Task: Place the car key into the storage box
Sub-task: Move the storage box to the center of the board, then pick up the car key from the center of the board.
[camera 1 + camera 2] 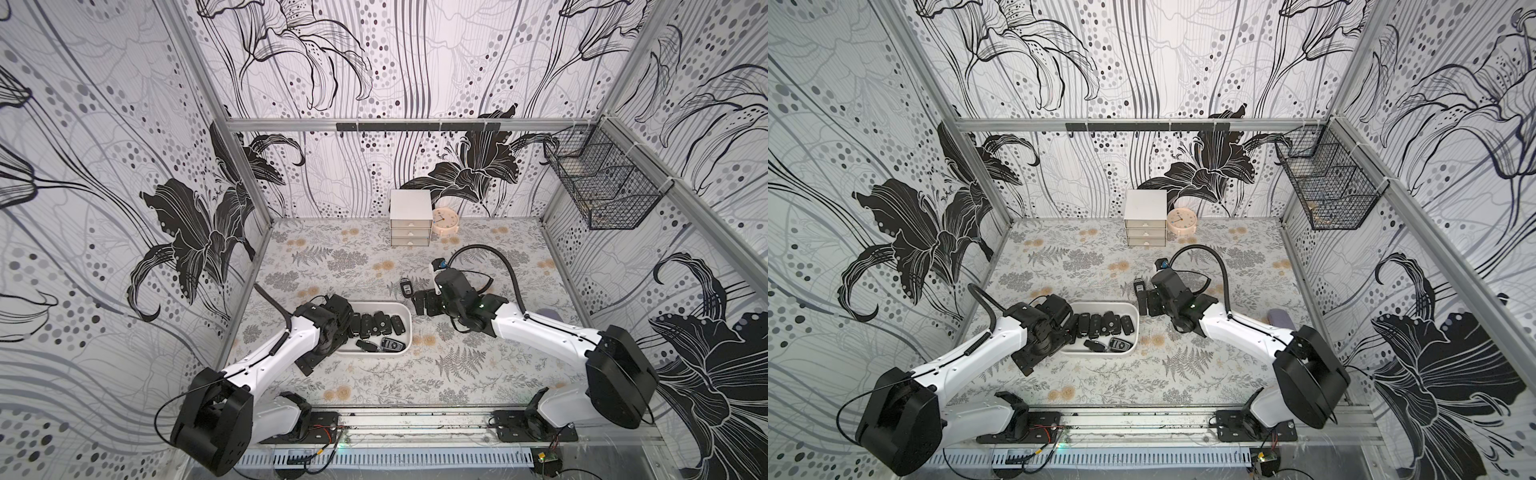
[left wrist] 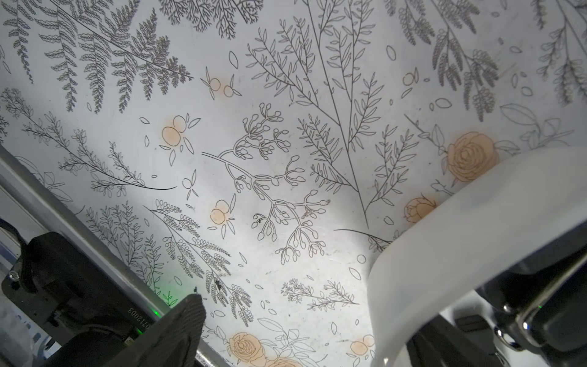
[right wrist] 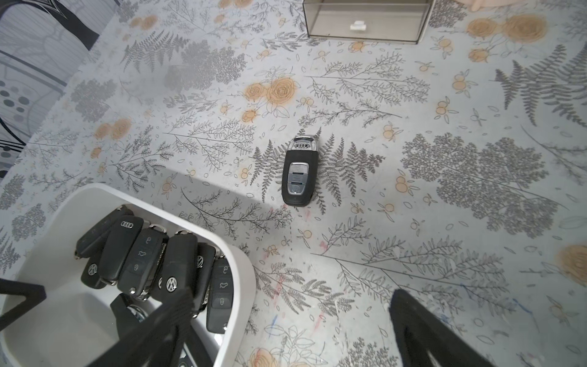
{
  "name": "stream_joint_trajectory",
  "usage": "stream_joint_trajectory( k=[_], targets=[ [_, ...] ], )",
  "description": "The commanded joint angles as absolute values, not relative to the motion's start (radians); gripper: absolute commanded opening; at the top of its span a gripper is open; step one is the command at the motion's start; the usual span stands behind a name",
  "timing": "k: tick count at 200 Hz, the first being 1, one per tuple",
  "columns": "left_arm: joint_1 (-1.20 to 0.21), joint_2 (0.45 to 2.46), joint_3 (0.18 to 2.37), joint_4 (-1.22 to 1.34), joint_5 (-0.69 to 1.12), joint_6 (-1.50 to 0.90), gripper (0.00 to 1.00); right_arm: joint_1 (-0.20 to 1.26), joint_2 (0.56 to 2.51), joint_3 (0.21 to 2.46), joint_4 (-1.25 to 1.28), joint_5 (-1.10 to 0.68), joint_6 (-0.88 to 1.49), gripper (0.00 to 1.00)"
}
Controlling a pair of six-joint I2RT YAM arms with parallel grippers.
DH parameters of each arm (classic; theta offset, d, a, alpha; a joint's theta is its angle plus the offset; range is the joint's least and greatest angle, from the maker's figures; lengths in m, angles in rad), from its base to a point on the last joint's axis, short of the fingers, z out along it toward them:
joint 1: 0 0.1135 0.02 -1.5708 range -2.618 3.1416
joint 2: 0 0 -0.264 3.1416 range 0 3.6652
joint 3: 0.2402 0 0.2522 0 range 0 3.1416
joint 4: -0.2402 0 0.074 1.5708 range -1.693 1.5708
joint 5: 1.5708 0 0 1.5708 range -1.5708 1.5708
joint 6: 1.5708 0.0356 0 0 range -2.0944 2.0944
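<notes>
At the left end of the storage box [image 1: 409, 332], the left gripper [image 1: 328, 351] is seen with its jaws wide apart. Nothing is held in it. It should be kept out of the way, so the box is not bumped.

Inside the box, a row of other keys [image 1: 376, 324] is packed along the back wall. Two more are laid in front of the row. A bare spot is left near the front.

The car key [image 3: 298, 171] is found flat on the table, buttons up. It lies past the right end of the box, a little behind it and apart from it.

The right gripper [image 1: 424, 303] is held just right of the box, close to the key. Its jaws are wide apart too, and nothing is held.

The step now seems to be picking up the key. The jaws look lined up with the key's two long sides already. The gripper should be moved over the middle of the key and brought down until the tips are almost on the table. Then the jaws should be closed slowly, because a flat, smooth key can slip. After that, the key should be lifted over the wall and let go above the bare spot.
</notes>
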State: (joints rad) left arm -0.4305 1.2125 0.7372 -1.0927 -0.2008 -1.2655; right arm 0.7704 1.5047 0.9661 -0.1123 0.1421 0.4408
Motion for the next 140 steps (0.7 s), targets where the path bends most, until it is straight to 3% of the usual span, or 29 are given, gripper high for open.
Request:
stream_joint_trajectory(
  k=[1, 57, 61, 140],
  targets=[
    [-0.422, 1.169, 0.740, -1.111, -0.230, -1.231, 0.99, 0.767, 1.590, 1.046, -0.157, 0.130, 0.402, 1.00],
    [-0.422, 1.001, 0.772, -1.039, -0.204, -1.129, 1.00, 0.759, 1.844, 1.278, -0.274, 0.139, 0.408, 0.96],
    [-0.422, 0.995, 0.777, -1.038, -0.205, -1.124, 0.99, 0.757, 1.860, 1.293, -0.279, 0.136, 0.409, 0.92],
    [-0.422, 0.911, 0.837, -0.928, -0.139, -0.955, 0.99, 0.746, 2.100, 1.545, -0.416, 0.155, 0.432, 0.78]
  ],
)
